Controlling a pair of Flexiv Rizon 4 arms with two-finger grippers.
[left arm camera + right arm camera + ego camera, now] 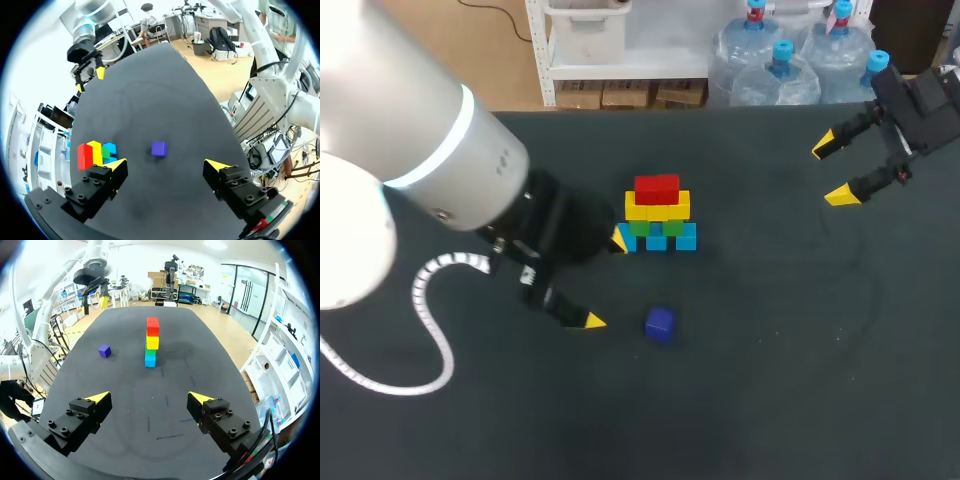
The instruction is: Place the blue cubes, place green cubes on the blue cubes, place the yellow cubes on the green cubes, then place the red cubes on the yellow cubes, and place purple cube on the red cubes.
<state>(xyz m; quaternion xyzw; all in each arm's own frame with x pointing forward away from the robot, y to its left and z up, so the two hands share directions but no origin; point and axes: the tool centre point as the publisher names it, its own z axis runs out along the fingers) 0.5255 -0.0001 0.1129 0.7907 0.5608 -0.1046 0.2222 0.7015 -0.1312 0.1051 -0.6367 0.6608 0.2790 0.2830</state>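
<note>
The stack (658,215) rises blue, green, yellow, red. The purple cube (660,324) lies apart, just in front of it. The left gripper (606,280) gapes beside the stack, one tip half hidden. The right gripper (832,171), fingers spread, is well apart.

table (790,410): black, matte, fills most of the head view
marks: dark lines (165,401) on its top
light: bright, even

The cube stack (658,215) is set midway on the desk (770,380), layer on layer. The lone cube (660,324) is placed before it, apart. The left pincer (606,280) is held just left of both, the right pincer (832,170) well off right.
</note>
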